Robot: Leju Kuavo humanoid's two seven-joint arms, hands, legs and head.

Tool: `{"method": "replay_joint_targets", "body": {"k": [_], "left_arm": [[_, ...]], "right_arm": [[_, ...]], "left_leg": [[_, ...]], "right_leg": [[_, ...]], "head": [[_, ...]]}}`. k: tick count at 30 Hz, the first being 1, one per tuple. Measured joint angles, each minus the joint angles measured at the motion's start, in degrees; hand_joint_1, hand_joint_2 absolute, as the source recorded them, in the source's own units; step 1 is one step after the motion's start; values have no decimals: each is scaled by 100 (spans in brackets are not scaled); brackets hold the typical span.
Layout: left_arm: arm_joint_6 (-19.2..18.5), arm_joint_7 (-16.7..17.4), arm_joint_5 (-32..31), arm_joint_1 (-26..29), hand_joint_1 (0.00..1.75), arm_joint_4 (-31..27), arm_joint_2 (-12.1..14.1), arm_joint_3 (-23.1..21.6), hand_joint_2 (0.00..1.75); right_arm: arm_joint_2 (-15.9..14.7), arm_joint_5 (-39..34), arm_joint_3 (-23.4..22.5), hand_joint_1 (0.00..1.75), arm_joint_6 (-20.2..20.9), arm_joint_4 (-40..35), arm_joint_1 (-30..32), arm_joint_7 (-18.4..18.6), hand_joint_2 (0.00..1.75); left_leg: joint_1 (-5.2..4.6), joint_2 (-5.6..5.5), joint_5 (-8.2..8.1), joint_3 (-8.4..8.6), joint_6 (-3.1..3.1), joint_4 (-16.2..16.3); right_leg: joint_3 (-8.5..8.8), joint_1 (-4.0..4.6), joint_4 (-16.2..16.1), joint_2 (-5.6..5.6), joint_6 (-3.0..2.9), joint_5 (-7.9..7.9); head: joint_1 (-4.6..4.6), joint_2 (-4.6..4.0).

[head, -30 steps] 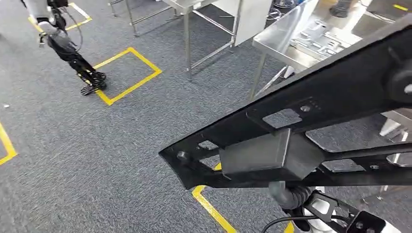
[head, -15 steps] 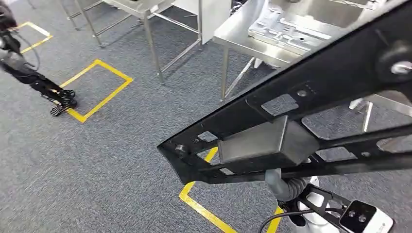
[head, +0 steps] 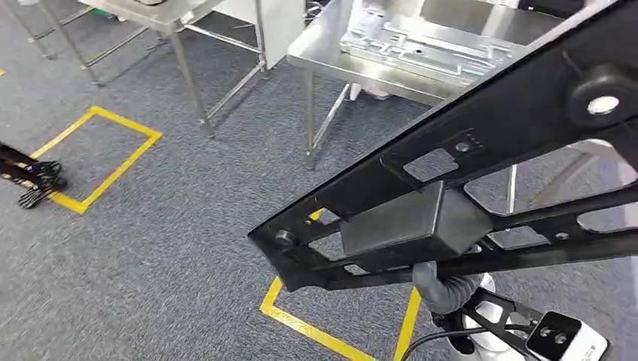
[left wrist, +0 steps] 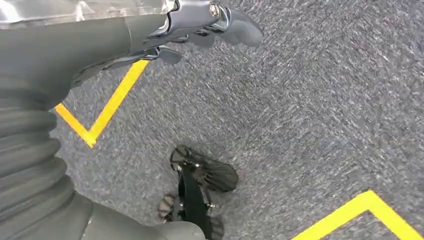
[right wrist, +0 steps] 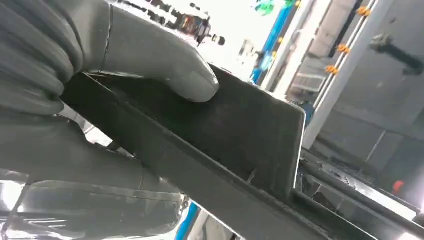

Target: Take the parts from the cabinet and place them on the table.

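Part (head: 466, 188) gripped by right robot hand (right wrist: 100, 75).

black metal part (head: 466, 203) (slotted frame), tilted, held

A steel table (head: 316, 56) on grey carpet (head: 150, 248) carries flat metal parts (head: 421, 41).

I am counting 1 black frame part (head: 481, 188) in the head view, carried across the picture. I am seeing 2 steel counters: 1 counter (head: 331, 56) bearing 1 silver stamped plate (head: 421, 41), and 1 counter (head: 162, 15) further off. On the carpet I am making out 2 yellow tape squares (head: 98, 154) (head: 338, 331).
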Motion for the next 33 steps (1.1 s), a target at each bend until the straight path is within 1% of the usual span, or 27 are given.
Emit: {"method": "replay_joint_targets", "body": {"k": [1,2,3,4,5,9,10,11,12,14,15,16,17,18,19,20,21,24,25,26,27,28,29,30,31,32,33], "left_arm": [[-2,0,0,-5,0,0,0,0,175],[-4,0,-2,-17,0,0,0,0,175],[-13,0,-2,-28,0,0,0,0,175],[-18,0,-4,-37,0,0,0,0,175],[-20,0,-4,-36,0,0,0,-2,175],[-39,-4,-7,-63,0,0,-2,-6,175],[-41,-4,-9,-74,0,0,0,-11,175],[-57,-9,-18,-85,0,0,-2,-13,175],[-74,-9,-26,-82,0,0,0,-15,175],[-98,-11,-42,-51,0,0,0,-15,175],[-105,-11,-42,-36,0,2,-2,-15,175],[-107,-11,-44,-30,0,2,-7,-15,175],[-107,-11,-44,-34,0,2,-13,-15,175],[-107,-11,-44,-40,0,2,-15,-15,175],[-107,-11,-44,-44,0,2,-15,-15,175],[-107,-13,-44,-47,0,2,-11,-15,175],[-107,-18,-44,-50,0,2,-13,-17,175],[-105,-22,-39,-75,0,2,-15,-20,175],[-105,-22,-39,-95,0,6,-34,-22,175],[-105,-22,-39,-113,0,9,-44,-24,175],[-105,-22,-39,-104,0,9,-44,-24,175],[-103,-22,-39,-94,0,9,-44,-28,175],[-101,-22,-39,-74,0,9,-44,-28,175],[-98,-22,-39,-63,0,9,-44,-28,175],[-98,-22,-39,-64,0,9,-44,-28,175],[-98,-22,-39,-71,0,9,-46,-31,175],[-107,-22,-39,-78,0,9,-48,-37,175]], "right_arm": [[0,4,0,175,-4,17,9,0,175],[0,13,2,175,-11,31,9,0,175],[0,24,2,175,-18,31,9,0,175],[0,28,0,175,-26,31,6,0,175],[2,35,2,175,-35,31,1,0,175],[11,72,-9,175,-74,33,56,0,175],[11,74,-9,175,-74,33,66,0,175],[9,76,-11,175,-74,28,59,0,175],[15,85,-9,175,-76,28,58,0,175],[22,92,-11,175,-79,35,83,0,175],[22,92,-11,175,-79,37,91,0,175],[22,92,-11,175,-77,39,100,0,175],[22,92,-11,175,-76,39,102,0,175],[22,90,-11,175,-70,39,101,0,175],[22,87,-9,175,-66,39,99,0,175],[22,81,-11,175,-68,39,98,0,175],[22,74,-11,175,-68,39,84,0,175],[20,70,-15,175,-66,39,96,0,175],[20,70,-17,175,-66,39,93,0,175],[17,68,-22,175,-66,37,85,0,175],[17,70,-20,175,-66,39,64,0,175],[17,66,-22,175,-66,39,60,0,175],[17,66,-20,175,-63,43,68,0,175],[17,66,-20,175,-61,46,71,0,175],[11,66,-22,175,-63,57,71,0,175],[11,66,-22,175,-63,59,71,0,175],[11,68,-20,175,-63,59,69,0,175]], "left_leg": [[0,66,-4,2,-4,0],[0,137,-11,7,-12,4],[0,192,-22,16,-27,9],[-5,234,-37,33,-50,14],[-43,285,-58,46,-82,23],[-53,499,-81,102,-216,3],[-23,423,-137,96,-256,38],[-16,138,-278,36,-282,221],[-8,-8,-497,-134,-288,590],[-6,-122,-904,-577,-316,1528],[-6,-134,-947,-730,-319,1824],[-5,-135,-835,-737,-312,1802],[-5,-141,-617,-624,-297,1520],[-5,-171,-325,-407,-276,1019],[-4,-274,-60,-170,-249,490],[0,-560,-37,-11,-199,131],[3,-568,-50,9,-191,29],[-46,-417,-29,12,-114,50],[23,-348,23,30,-57,-23],[14,-279,48,42,-22,-58],[11,-216,47,37,14,-65],[2,-154,45,33,17,-63],[-3,-83,41,32,22,-63],[-4,-1,35,26,24,-58],[-5,67,31,25,19,-53],[-4,131,20,26,5,-44],[-4,179,5,30,-8,-34]], "right_leg": [[51,-11,-90,-10,4,114],[271,-15,-472,-36,-2,337],[579,-15,-1037,-100,-20,581],[886,0,-1571,-287,-54,758],[1028,58,-1877,-557,-108,702],[988,78,-1888,-262,-220,762],[1032,16,-1940,-203,-258,799],[1039,15,-1951,-147,-285,809],[1030,17,-1948,-106,-313,809],[1023,31,-1942,47,-325,810],[1020,38,-1930,127,-326,810],[1023,40,-1921,206,-326,809],[1028,40,-1912,282,-324,808],[1036,40,-1903,360,-319,805],[1043,39,-1896,429,-313,802],[1035,33,-1892,484,-294,804],[998,52,-1864,552,-255,806],[952,-5,-1904,711,-128,860],[946,22,-1900,724,-90,856],[890,36,-1769,412,-72,748],[730,27,-1455,184,-47,540],[505,17,-989,69,-21,306],[279,3,-517,25,2,113],[88,-16,-138,14,26,18],[52,-30,-75,7,39,58],[168,-39,-308,-19,46,233],[394,-43,-737,-61,41,458]], "head": [[-5,0],[-2,0],[-2,0],[0,0],[-2,0],[-2,0],[-17,0],[-42,-2],[-59,0],[-68,0],[-70,0],[-70,0],[-70,-2],[-72,0],[-70,0],[-66,-2],[-57,-2],[-68,0],[-67,0],[-53,-2],[-11,0],[-7,0],[-11,-2],[-7,0],[-7,0],[-5,0],[-7,0]]}}
